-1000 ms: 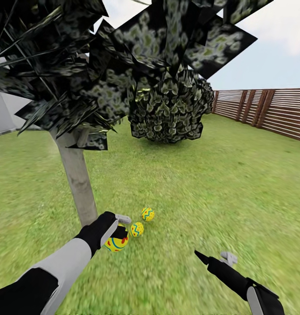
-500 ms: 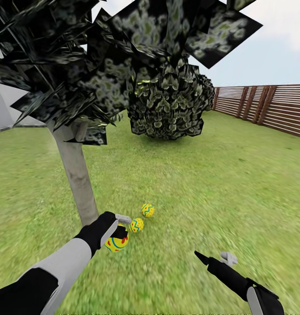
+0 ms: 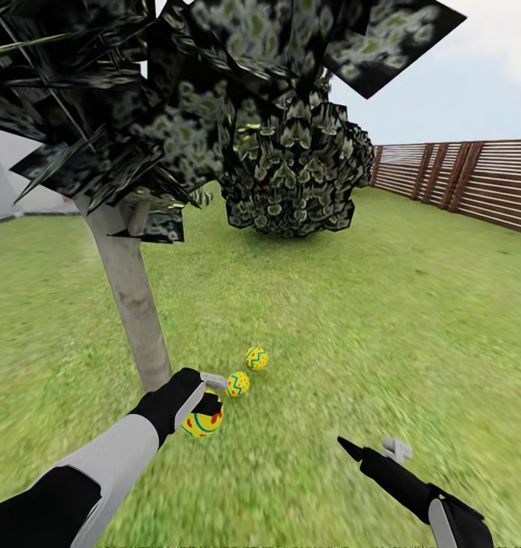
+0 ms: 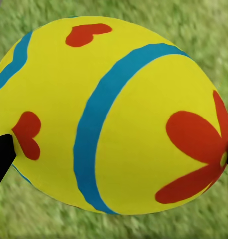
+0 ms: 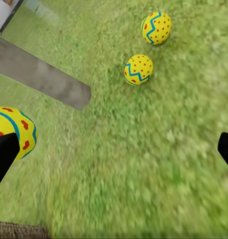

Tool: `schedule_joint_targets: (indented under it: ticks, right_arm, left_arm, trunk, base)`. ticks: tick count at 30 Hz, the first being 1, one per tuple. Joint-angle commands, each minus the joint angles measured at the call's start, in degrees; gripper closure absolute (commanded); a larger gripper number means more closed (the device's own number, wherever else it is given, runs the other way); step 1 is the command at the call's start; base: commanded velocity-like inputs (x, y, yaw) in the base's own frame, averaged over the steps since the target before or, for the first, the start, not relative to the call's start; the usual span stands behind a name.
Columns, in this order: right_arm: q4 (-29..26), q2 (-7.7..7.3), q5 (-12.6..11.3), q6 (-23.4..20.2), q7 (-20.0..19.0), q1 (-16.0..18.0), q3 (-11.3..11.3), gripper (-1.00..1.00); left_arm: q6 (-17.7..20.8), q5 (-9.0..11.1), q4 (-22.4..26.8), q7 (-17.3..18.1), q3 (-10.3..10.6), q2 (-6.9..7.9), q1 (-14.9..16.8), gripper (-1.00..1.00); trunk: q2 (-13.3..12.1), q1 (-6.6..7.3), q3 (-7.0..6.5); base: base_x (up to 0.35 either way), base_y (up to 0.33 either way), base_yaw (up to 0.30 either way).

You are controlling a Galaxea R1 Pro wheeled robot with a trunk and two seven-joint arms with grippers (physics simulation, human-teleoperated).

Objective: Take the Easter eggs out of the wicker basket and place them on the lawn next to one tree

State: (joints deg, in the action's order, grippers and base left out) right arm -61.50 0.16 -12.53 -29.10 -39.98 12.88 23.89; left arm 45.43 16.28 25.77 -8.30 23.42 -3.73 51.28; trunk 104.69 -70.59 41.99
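Fingers, left gripper [image 3: 207, 397]: closed on the flower egg [image 3: 202, 421] — in the left wrist view the dark fingertips [image 4: 1, 154] press against both sides of the shell.
Fingers, right gripper [image 3: 374, 447]: spread apart and holding nothing; in the right wrist view one fingertip [image 5: 4, 152] shows at each edge, with bare grass between.
Flower egg: yellow, with a blue band, red hearts and a red flower [image 4: 114, 114]; held just above the lawn [image 3: 366, 304], near the foot of the tree trunk [image 3: 135, 312].
Dotted egg [image 3: 238, 383]: yellow with red dots and a blue zigzag; lying on the grass just beside the left gripper [image 5: 138, 69].
Zigzag egg [image 3: 256, 358]: lying on the grass just beyond the dotted egg, close to it but apart [image 5: 156, 28].
Tree: pale grey trunk, dark pale-speckled leaves [image 3: 138, 99] overhead; both grounded eggs lie near its base.
Wicker basket [image 5: 19, 230]: a strip of brown weave at the edge of the right wrist view — contents cannot be judged.
Surroundings: brown slat fence [image 3: 473, 179] at the far right of the lawn; a second leafy mass [image 3: 294, 175] further back.
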Motion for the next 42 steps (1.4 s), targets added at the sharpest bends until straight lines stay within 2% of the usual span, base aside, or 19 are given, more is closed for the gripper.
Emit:
schedule_joint_targets:
  ticks: [1,14,18,22,24,27,42]
  right_arm:
    - [0.0,0.02,-0.4,-0.4,-0.1,0.0,0.1,-1.00]
    - [0.1,0.02,-0.4,-0.4,-0.1,0.0,0.1,-1.00]
    - [-0.2,-0.03,-0.5,-0.5,-0.7,0.0,0.1,-1.00]
    - [-1.3,-0.07,-0.9,-0.5,-4.2,0.0,0.3,-1.00]
    - [-2.8,-0.07,-1.0,-1.8,-7.5,-0.1,0.6,-1.00]
    - [-4.7,-0.07,-1.1,-3.7,-9.5,-0.3,0.8,-1.00]
    - [-5.3,-0.03,-0.9,-4.3,-9.8,-0.4,0.9,-1.00]
  left_arm:
    - [0.2,0.6,0.1,-0.5,0.4,0.04,0.0,1.00]
    - [0.1,0.6,0.1,-0.5,0.4,0.05,0.0,1.00]
    - [-1.1,0.5,0.1,-0.5,0.4,0.04,0.0,1.00]
    - [-1.4,0.5,0.1,-0.5,0.4,0.04,0.0,1.00]
    - [-1.5,0.4,0.1,-0.5,0.4,0.04,0.0,1.00]
    - [-1.5,0.5,0.1,-0.5,0.5,0.04,0.0,1.00]
    - [-2.3,0.5,0.1,-0.6,0.5,0.04,0.0,1.00]
  trunk:
    - [0.4,-0.22,0.31]
    - [5.7,-3.07,3.52]
    - [7.3,-3.95,4.51]
    - [8.9,-4.83,5.50]
    - [9.7,-5.27,6.00]
    - [10.9,-5.93,6.74]
    - [16.9,-9.22,9.64]
  base:
    - [0.000,0.000,0.000]
    - [0.000,0.000,0.000]
    - [0.000,0.000,0.000]
    - [0.000,0.000,0.000]
    - [0.000,0.000,0.000]
    - [0.000,0.000,0.000]
    - [0.000,0.000,0.000]
